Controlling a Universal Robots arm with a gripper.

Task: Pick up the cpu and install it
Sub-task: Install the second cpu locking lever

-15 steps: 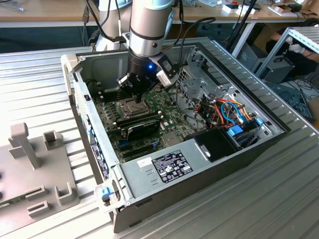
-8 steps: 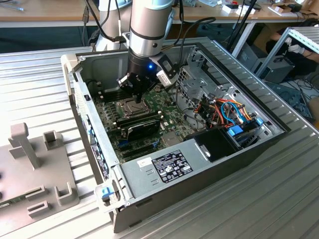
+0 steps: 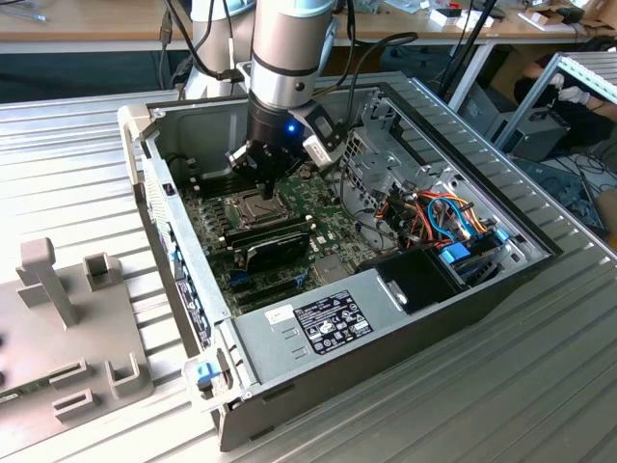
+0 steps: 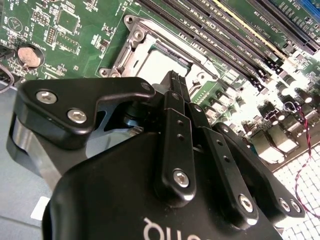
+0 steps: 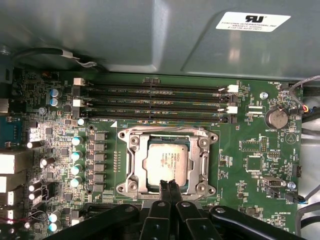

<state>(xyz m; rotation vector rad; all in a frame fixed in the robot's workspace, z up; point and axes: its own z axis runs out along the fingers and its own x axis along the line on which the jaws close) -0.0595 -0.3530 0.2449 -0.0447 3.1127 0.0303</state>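
Observation:
The cpu (image 5: 167,159) is a small square chip with a silver-grey top. It lies flat in the motherboard socket, and the metal socket frame (image 5: 131,165) surrounds it. In the first wrist view my gripper (image 5: 168,186) is shut, its two thin black fingers pressed together with nothing between them and their tips over the chip's near edge. The second wrist view shows the cpu (image 4: 159,61) just beyond the shut gripper (image 4: 174,79). In the exterior view the gripper (image 3: 264,185) hangs inside the open computer case, directly above the socket (image 3: 256,205).
Memory slots (image 5: 155,102) run beside the socket, and a coin battery (image 5: 275,118) sits nearby. Long black modules (image 3: 275,238), the power supply (image 3: 333,323), a drive cage with cables (image 3: 439,220) and the case walls (image 3: 145,178) hem the arm in. A grey fixture (image 3: 58,289) stands at the exterior view's left.

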